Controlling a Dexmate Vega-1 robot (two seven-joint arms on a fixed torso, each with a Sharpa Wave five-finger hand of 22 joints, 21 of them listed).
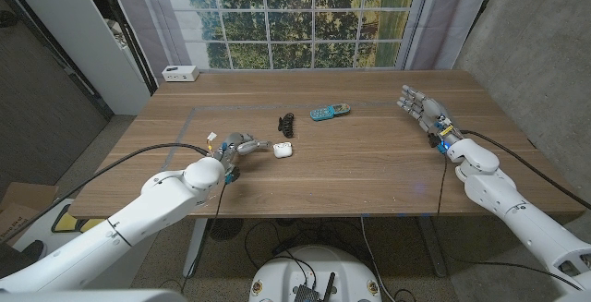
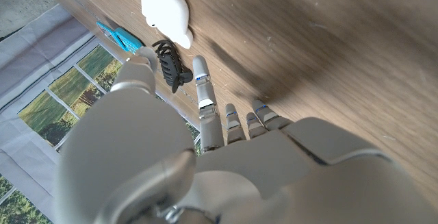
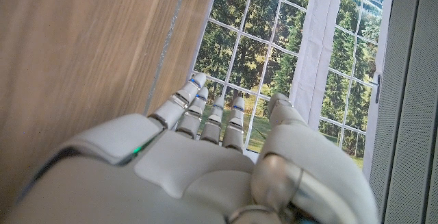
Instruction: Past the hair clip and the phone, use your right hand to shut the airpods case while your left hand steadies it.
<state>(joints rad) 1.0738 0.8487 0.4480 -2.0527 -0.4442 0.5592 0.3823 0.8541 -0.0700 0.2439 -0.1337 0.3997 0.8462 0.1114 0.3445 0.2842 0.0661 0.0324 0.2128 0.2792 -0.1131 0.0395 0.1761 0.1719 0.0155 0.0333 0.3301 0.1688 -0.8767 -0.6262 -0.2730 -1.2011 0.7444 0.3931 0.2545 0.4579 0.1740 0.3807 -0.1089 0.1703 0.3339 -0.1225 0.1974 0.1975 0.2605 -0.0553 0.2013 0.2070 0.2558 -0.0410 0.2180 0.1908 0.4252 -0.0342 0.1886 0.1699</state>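
The white airpods case (image 1: 283,151) lay on the wooden bench (image 1: 369,168), a little left of the middle, with its lid closed as far as the head view showed. Just behind it sat the black hair clip (image 1: 287,123), and farther back and to the right lay the teal phone (image 1: 329,112), apart from both.

The left hand (image 1: 236,149) rested low at the bench, close to the case on its left side, fingers (image 1: 259,143) stretched toward it. From the head view the fingertips came very near the case, but whether they touched it could not be told. In the left wrist view the left hand (image 2: 205,162) held nothing; one finger reached out straight toward the airpods case (image 2: 164,10) with a gap between them, the others lay partly curled against the bench (image 2: 328,53), and the hair clip (image 2: 171,65) showed between thumb and finger, beyond the hand, with the phone (image 2: 122,38) past it.

The right hand (image 1: 426,110) was well apart from the case, over toward the bench's right side, fingers extended and loosely spread, gripping nothing. The right wrist view showed the right hand (image 3: 205,162) the same way, fingers straight and close beside one another, the bench (image 3: 82,53) alongside it and a gridded window (image 3: 274,53) with trees ahead.

A small white box (image 1: 179,74) stood at the bench's far left corner.
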